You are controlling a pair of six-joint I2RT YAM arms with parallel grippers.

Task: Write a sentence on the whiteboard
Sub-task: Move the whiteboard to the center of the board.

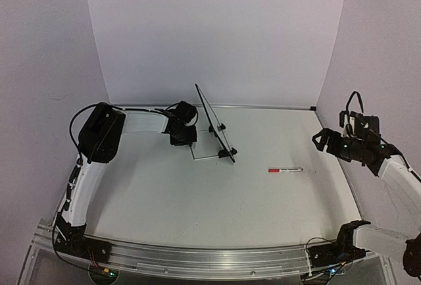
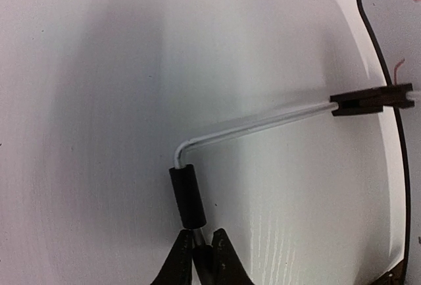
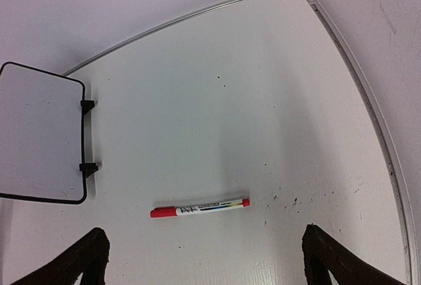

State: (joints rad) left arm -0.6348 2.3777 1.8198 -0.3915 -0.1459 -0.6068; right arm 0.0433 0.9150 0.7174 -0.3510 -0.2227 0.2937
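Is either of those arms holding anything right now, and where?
The left gripper pinches the whiteboard by the end of its wire stand; the right gripper holds nothing.

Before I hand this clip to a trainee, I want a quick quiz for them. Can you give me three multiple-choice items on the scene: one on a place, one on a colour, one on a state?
1. Where is the marker?
A. Lying on the table, apart from the whiteboard
B. Held in the right tool
C. Resting on top of the whiteboard

2. What colour is the marker's cap?
A. Blue
B. Red
C. Green

3. How does the right tool stand?
A. Shut on the marker
B. Shut on nothing
C. Open, holding nothing

Answers:
1 A, since the right wrist view shows it flat on the table, well clear of the board.
2 B, since the capped end is plainly red.
3 C, since its two fingers stand wide apart with only table between them.
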